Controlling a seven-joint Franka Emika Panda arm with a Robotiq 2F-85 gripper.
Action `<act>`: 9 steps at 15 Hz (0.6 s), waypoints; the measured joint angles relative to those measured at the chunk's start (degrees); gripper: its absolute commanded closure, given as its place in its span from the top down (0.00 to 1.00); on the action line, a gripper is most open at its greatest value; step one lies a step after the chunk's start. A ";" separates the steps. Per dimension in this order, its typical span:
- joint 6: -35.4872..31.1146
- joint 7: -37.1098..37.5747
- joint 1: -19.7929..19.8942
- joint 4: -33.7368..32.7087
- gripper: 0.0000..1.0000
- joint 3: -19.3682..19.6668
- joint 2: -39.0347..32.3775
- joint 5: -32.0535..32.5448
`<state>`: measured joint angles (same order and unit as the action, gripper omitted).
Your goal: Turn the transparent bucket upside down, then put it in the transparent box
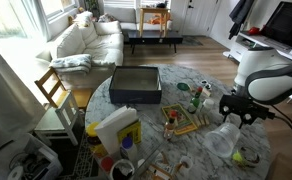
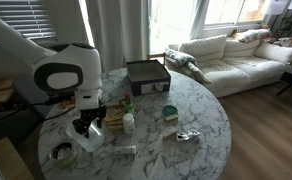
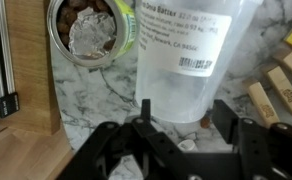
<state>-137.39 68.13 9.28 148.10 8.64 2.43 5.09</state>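
Note:
The transparent bucket [image 3: 181, 55] is a milky tub with a printed label. In the wrist view it lies between my two fingers, narrow end toward me. My gripper [image 3: 183, 118] is part open. In both exterior views the gripper [image 1: 236, 112] [image 2: 86, 126] points down at the table edge, with the bucket [image 1: 224, 141] just below it. A whitish upright packet stands at the opposite side of the round table, with something yellow against it.
A green-and-yellow cup [image 3: 91, 30] [image 1: 248, 155] [image 2: 62, 152] with foil inside stands close beside the bucket. Wooden blocks [image 3: 278, 85] lie on the other side. A dark grey flat box [image 1: 134, 85] [image 2: 146, 75] sits on the marble table [image 2: 201, 115]. The table edge is near the gripper.

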 measured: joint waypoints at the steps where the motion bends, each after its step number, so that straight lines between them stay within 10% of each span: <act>1: -1.08 -0.09 0.22 0.77 1.00 0.19 -0.06 -0.68; 9: -7.16 -2.20 0.55 3.85 1.00 0.68 -3.25 -6.52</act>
<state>-144.55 65.93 9.83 151.95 9.32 -0.82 -1.43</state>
